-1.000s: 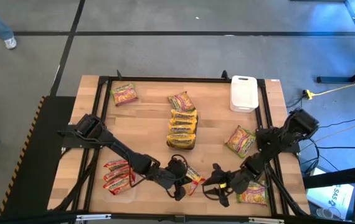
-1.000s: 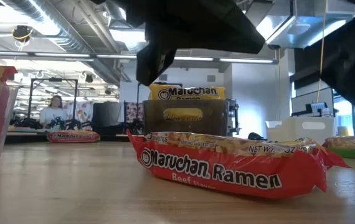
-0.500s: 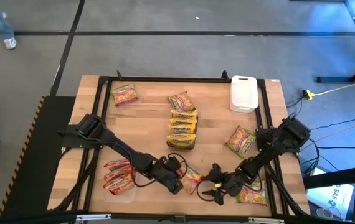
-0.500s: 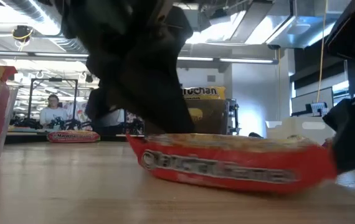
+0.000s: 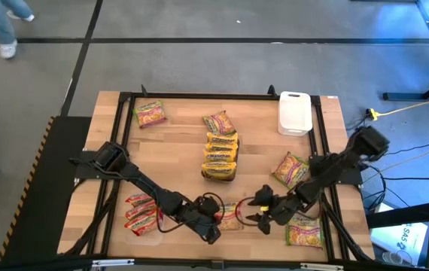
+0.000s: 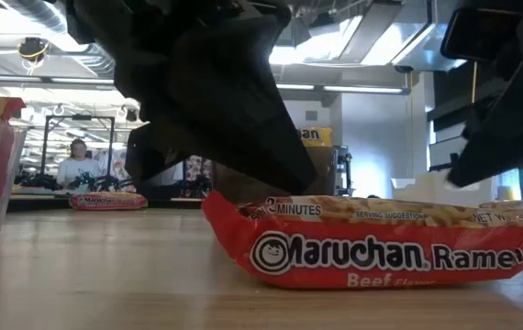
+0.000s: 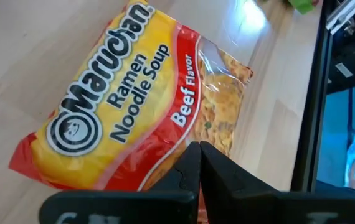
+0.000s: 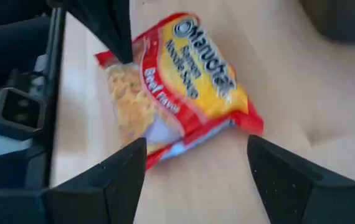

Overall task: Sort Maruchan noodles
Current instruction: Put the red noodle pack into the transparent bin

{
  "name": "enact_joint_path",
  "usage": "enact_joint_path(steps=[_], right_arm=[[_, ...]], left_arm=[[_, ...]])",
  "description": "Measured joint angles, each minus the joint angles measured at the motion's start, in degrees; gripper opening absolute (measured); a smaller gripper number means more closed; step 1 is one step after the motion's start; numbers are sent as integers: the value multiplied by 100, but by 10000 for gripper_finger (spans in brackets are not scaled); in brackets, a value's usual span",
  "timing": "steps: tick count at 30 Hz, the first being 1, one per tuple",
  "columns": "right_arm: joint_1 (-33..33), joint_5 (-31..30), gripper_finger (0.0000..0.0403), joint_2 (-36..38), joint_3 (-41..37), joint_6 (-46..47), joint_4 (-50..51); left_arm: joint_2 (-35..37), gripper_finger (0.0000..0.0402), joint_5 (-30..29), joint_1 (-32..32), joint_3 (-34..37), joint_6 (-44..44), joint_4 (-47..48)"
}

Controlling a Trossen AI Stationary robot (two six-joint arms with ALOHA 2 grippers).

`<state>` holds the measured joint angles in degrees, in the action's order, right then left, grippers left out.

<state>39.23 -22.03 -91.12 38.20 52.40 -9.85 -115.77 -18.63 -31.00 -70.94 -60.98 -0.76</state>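
Red beef packet lying at the near edge of the table

Red and yellow plastic marks the beef packet (image 5: 231,216), which lies flat on the wooden table (image 5: 177,143) near its front edge, between the two grippers. The left gripper (image 5: 213,223) is seen fully closed, its fingers (image 7: 193,168) pressed together against the packet's (image 7: 134,106) edge; whether a fold of wrapper is caught between them cannot be told. The left arm is stretched low across the table from its base at the left side. The right gripper (image 5: 263,211) is held spread wide, just beside the packet's (image 8: 177,81) other end and apart from it, nothing being held. The right arm is reached in from the right side, bent low.

Three red packets (image 5: 141,211) are gathered in a clear tray at the front left. Yellow packets (image 5: 220,156) are stacked in a row in the middle. Green-and-pink packets (image 5: 305,232) are scattered at the right and back, and a white tray (image 5: 294,113) is set at the back right
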Motion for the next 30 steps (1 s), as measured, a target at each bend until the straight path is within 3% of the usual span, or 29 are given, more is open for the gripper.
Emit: enact_joint_path(steps=[5,11,19,24,30], right_arm=[[-102,558,246,339,0,883,351],[-266,1123,246,-201,-10,2018,-69],[-279,943,246,-886,-3,2434,-1340],[-403,812,246,-1106,1,2713,-1436],[-476,790,246,-1203,9,2837,-1538]], left_arm=[[0,0,-60,-116,2,136,-21],[10,0,-336,-291,7,415,39],[346,0,-559,-620,0,395,973],[149,0,-887,-706,7,-81,1590],[-261,0,-1000,-519,0,3,1178]])
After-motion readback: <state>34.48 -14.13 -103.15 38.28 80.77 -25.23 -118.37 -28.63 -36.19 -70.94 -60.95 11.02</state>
